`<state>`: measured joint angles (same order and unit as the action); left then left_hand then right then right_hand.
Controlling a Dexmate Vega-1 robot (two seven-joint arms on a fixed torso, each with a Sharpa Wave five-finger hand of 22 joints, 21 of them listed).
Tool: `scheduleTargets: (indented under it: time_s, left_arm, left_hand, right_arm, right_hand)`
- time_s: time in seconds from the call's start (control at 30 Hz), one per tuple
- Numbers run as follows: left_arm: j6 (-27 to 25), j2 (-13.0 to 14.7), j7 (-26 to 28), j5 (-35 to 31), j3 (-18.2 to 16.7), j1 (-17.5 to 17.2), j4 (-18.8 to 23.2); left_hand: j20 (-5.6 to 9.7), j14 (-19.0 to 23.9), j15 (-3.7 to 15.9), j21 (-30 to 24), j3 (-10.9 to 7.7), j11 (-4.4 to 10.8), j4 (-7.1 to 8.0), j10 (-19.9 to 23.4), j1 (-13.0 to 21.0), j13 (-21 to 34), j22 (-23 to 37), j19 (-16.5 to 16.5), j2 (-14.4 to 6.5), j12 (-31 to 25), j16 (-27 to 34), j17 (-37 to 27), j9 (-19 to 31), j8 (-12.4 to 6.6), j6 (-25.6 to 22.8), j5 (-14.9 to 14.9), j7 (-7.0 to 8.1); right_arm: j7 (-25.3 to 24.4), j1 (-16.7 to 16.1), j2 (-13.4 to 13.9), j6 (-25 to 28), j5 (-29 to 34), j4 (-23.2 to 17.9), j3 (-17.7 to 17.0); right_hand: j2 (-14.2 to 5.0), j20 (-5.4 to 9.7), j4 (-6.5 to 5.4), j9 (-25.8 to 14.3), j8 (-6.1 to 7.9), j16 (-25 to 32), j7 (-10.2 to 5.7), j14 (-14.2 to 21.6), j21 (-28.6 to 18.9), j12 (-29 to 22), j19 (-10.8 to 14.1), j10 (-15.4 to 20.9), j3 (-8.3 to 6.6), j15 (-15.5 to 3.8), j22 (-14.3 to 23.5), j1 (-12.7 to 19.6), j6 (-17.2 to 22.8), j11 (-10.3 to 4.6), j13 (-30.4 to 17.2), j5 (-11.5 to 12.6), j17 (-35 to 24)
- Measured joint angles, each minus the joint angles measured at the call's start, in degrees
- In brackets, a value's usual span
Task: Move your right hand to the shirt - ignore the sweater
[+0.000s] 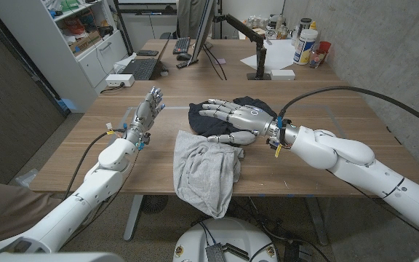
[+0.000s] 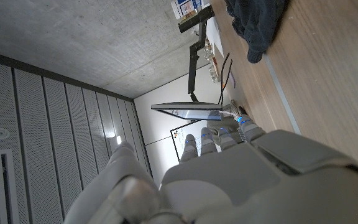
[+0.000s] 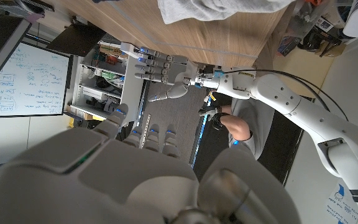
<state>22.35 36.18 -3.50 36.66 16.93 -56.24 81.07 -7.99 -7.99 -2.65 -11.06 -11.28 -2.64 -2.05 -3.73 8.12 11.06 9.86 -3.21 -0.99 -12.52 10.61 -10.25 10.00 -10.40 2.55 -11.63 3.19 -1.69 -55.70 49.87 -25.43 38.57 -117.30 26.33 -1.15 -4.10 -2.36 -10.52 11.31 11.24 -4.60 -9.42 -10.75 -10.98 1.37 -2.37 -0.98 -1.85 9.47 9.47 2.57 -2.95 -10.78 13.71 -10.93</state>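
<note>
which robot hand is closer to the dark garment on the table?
Right. The right robot hand is over the dark garment, fingers spread; the left robot hand stands to its left, apart from it.

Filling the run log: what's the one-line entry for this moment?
right hand: open, over dark garment | left hand: open, raised, apart | grey garment: near edge, untouched

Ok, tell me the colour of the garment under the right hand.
Black garment, clearest in the head view.
</note>
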Motion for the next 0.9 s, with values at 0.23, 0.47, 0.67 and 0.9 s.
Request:
scheduleTargets:
  time_s: [0.23,0.47,0.67,0.9]
  left_arm:
    - [0.2,0.5,0.0,0.1,-0.6,-0.9,0.5]
    - [0.9,0.9,0.1,0.4,-1.3,-2.0,1.2]
    - [1.3,1.1,0.3,0.4,-1.7,-2.8,1.8]
    - [1.9,1.2,1.3,0.2,-2.2,-3.8,2.5]
  left_hand:
    - [0.0,0.0,0.0,0.0,0.09,0.0,-0.09,0.0,0.0,0.0,0.0,0.0,0.0,0.0,0.0,0.0,0.0,0.0,-0.2,0.0,-0.21]
    - [0.0,0.0,0.0,0.0,0.24,0.0,-0.24,0.0,0.0,0.0,0.0,0.0,0.0,0.0,0.0,0.0,0.0,-0.23,-0.2,0.0,-0.21]
    - [0.0,0.0,0.0,0.0,0.24,0.0,-0.24,0.0,0.0,0.0,0.0,0.0,0.0,0.0,0.0,0.0,0.0,-0.23,-0.4,0.0,-0.42]
    - [0.0,0.0,0.0,0.0,0.23,0.0,-0.23,0.0,0.0,0.0,0.0,0.0,0.0,0.0,0.0,0.0,0.0,-0.23,-0.4,0.0,-0.41]
  right_arm:
    - [0.0,0.5,-0.5,0.0,0.8,0.2,0.7]
    - [0.0,1.4,-1.3,-0.2,1.6,0.6,2.1]
    - [-0.3,1.8,-1.6,-0.7,2.2,0.8,2.8]
    - [-0.3,2.6,-2.1,-1.5,2.7,1.3,3.8]
  right_hand:
    - [-0.29,0.0,0.24,0.0,0.0,0.0,0.0,0.0,0.0,0.0,0.0,0.0,-0.24,0.0,0.0,0.3,0.0,0.0,0.0,0.0,0.0]
    - [0.09,0.0,0.7,0.0,0.0,0.0,0.0,0.0,0.0,0.0,0.0,0.0,-0.22,0.0,0.0,0.7,0.0,0.0,0.0,0.0,0.0]
    - [-0.14,0.0,0.7,0.0,0.0,0.0,0.0,0.0,0.0,0.0,0.0,0.0,-0.22,0.0,0.0,0.9,0.0,0.0,0.0,0.0,0.0]
    - [-0.15,0.0,0.95,0.0,0.0,0.0,0.0,0.0,0.0,0.0,0.0,0.0,-0.47,0.0,0.0,1.4,0.0,0.0,0.0,0.0,0.0]
